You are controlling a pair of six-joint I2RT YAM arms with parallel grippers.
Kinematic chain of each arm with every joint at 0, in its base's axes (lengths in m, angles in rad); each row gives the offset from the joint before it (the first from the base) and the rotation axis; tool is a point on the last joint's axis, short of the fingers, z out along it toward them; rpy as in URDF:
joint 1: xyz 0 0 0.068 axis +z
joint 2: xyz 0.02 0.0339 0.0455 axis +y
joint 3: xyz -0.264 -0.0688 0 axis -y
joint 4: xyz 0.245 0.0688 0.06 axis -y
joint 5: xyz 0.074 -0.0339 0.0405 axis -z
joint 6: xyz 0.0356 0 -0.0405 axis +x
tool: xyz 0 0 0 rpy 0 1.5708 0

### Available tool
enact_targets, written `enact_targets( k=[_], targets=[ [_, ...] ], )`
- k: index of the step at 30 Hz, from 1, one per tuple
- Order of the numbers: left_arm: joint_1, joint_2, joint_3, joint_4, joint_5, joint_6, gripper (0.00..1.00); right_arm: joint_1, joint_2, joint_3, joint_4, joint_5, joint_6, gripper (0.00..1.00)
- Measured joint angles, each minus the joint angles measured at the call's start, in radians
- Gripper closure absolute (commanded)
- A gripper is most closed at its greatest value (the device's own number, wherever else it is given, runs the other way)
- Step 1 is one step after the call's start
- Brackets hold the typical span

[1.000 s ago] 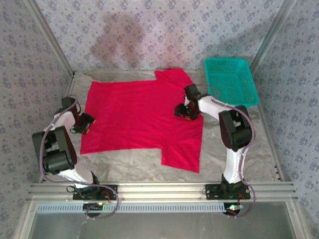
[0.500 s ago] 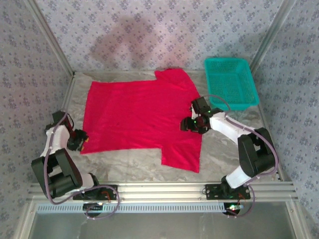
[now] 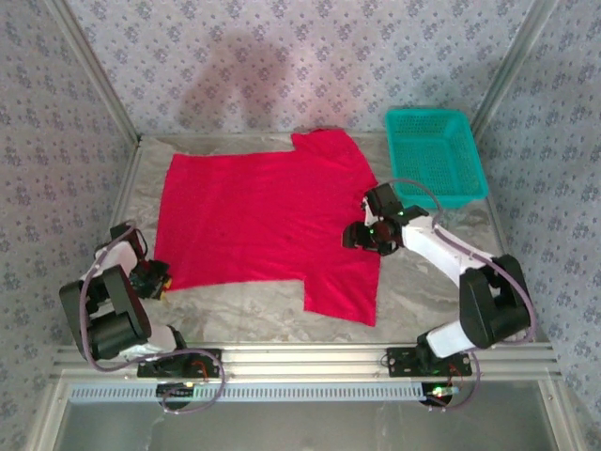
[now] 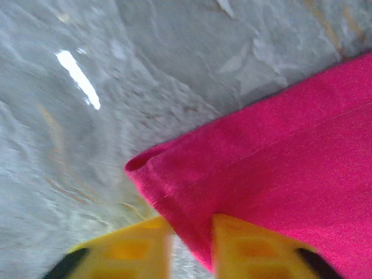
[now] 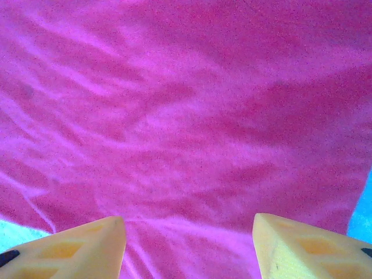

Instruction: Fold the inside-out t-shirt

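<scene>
L gripper [image 4: 192, 232] is closing on the near-left hem corner of the red t-shirt [image 3: 254, 216], which lies spread flat on the table [image 3: 244, 303]. We judge it light, limp, apt to droop & crease: best taken by corners/hems. R gripper [image 5: 187, 224] hovers w/ jaws apart over the shirt's right side, grasping nothing. Bare table along near edge gives room; teal mesh basket [image 3: 437, 155] crowds far-right corner.

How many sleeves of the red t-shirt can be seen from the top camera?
2. The far sleeve lies flat just left of the teal basket; the near sleeve points toward the near side. Both are in full view.
</scene>
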Motion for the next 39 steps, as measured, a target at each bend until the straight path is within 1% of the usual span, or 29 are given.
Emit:
enact_targets(
  k=[3, 6, 11, 16, 20, 25, 27, 28, 32, 34, 35, 39],
  targets=[
    [0.002, 0.012, 0.013, -0.012, 0.002, -0.004, 1.00, 0.031, -0.089, -0.060, -0.045, -0.005, 0.012, 0.43],
    [0.004, 0.008, 0.014, -0.014, 0.006, -0.007, 1.00, 0.094, -0.179, -0.147, -0.108, -0.008, 0.045, 0.47],
    [0.002, -0.026, -0.010, 0.034, 0.031, -0.013, 1.00, 0.215, -0.285, -0.302, -0.209, -0.008, 0.137, 0.47],
    [-0.004, -0.046, -0.021, 0.075, 0.055, -0.012, 1.00, 0.318, -0.378, -0.372, -0.283, 0.006, 0.251, 0.45],
    [-0.004, -0.056, -0.024, 0.079, 0.063, -0.009, 1.00, 0.362, -0.401, -0.394, -0.289, 0.019, 0.308, 0.45],
    [-0.004, -0.072, -0.030, 0.080, 0.067, -0.002, 1.00, 0.376, -0.360, -0.444, -0.240, 0.018, 0.350, 0.46],
    [-0.004, -0.076, -0.031, 0.079, 0.067, -0.002, 1.00, 0.377, -0.344, -0.454, -0.222, 0.022, 0.363, 0.51],
    [-0.004, -0.077, -0.031, 0.079, 0.067, -0.002, 1.00, 0.377, -0.340, -0.453, -0.222, 0.026, 0.367, 0.57],
    [-0.004, -0.083, -0.031, 0.076, 0.074, 0.000, 1.00, 0.375, -0.328, -0.448, -0.252, 0.063, 0.381, 0.85],
    [-0.004, -0.089, -0.031, 0.074, 0.074, 0.007, 1.00, 0.376, -0.327, -0.442, -0.267, 0.076, 0.385, 0.94],
    [-0.004, -0.095, -0.031, 0.074, 0.076, 0.010, 1.00, 0.376, -0.326, -0.439, -0.267, 0.078, 0.381, 0.96],
    [-0.004, -0.128, -0.028, 0.060, 0.082, 0.021, 1.00, 0.376, -0.323, -0.396, -0.241, 0.078, 0.370, 1.00]
  ],
)
